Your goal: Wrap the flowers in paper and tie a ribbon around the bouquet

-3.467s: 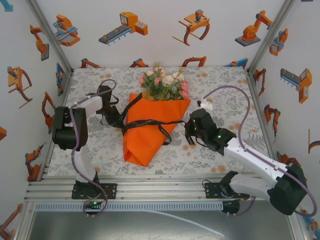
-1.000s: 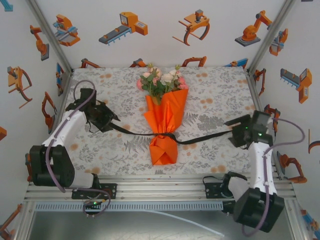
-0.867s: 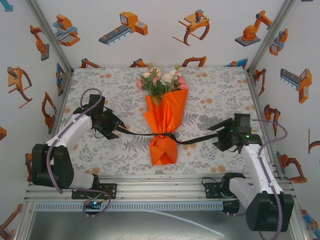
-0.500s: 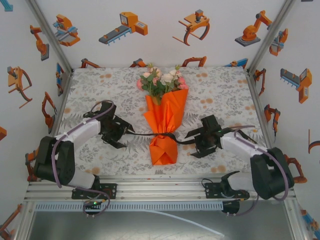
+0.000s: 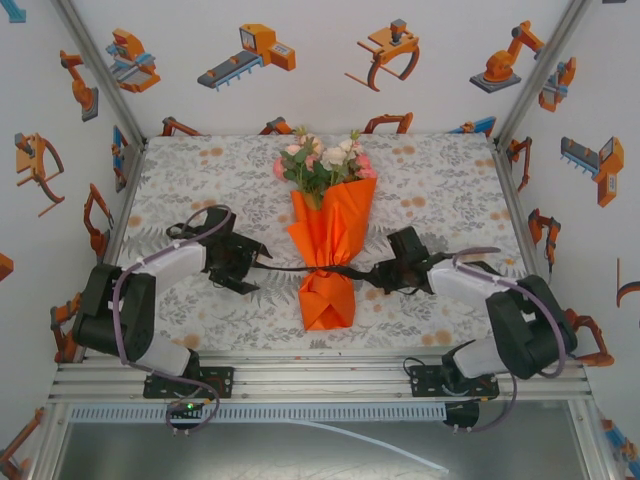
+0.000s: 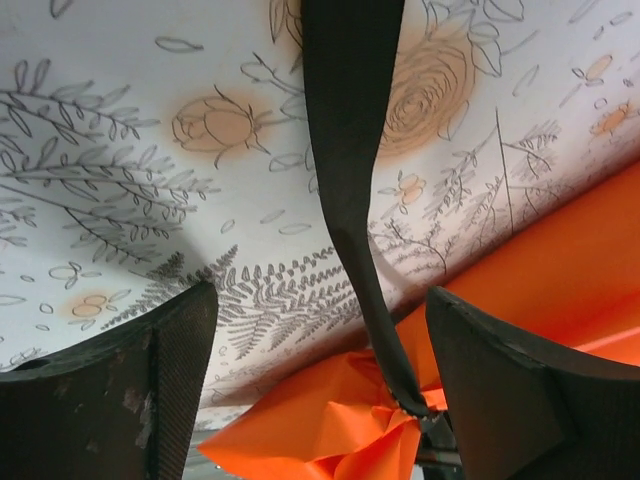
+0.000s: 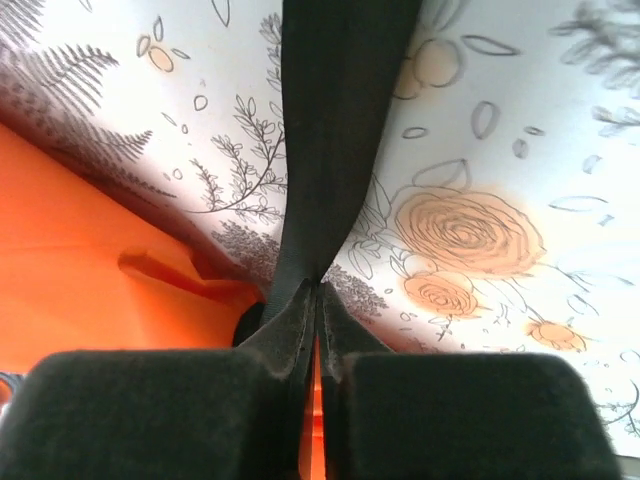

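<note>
My left gripper [image 5: 250, 262] lies low over the tablecloth [image 5: 430, 190], just left of the bouquet [image 5: 328, 240]; its fingers [image 6: 170, 370] stand wide apart, and the ribbon [image 6: 345, 120] runs between them, touching neither; my right gripper [image 5: 385, 277] sits just right of the bouquet, its fingers [image 7: 440, 410] pressed together with the ribbon's other stretch pinched at their tips; the bouquet lies mid-tablecloth, flowers [image 5: 322, 160] toward the far edge, the paper [image 5: 335, 225] wrapped round the stems as a cone; the ribbon crosses the cone's narrow waist, above the crumpled lower end, and runs out to both sides.
</note>
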